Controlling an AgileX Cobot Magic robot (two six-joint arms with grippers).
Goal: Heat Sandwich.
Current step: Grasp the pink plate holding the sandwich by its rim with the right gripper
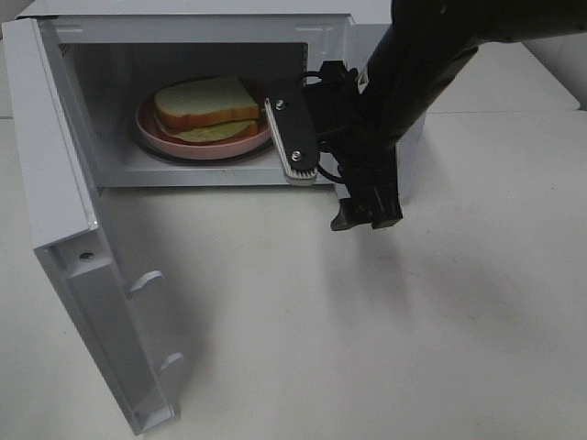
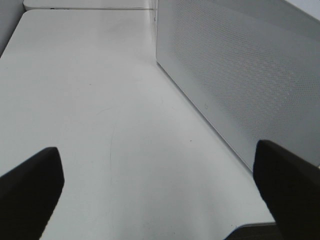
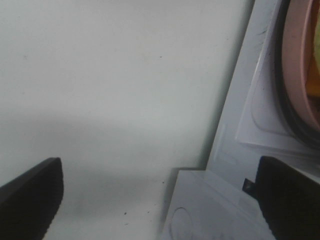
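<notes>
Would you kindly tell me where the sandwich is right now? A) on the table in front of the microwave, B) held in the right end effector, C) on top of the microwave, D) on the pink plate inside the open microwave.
D: the sandwich rests on the pink plate inside the microwave, whose door stands open.

The black right arm [image 1: 413,64] reaches down from the upper right, its wrist bent so the black gripper with white finger pads [image 1: 293,133] points downward. Its jaws stand wide apart, holding nothing. The left arm's dark gripper [image 2: 160,192] hangs with its fingers [image 2: 30,190] spread wide, also empty.
</notes>
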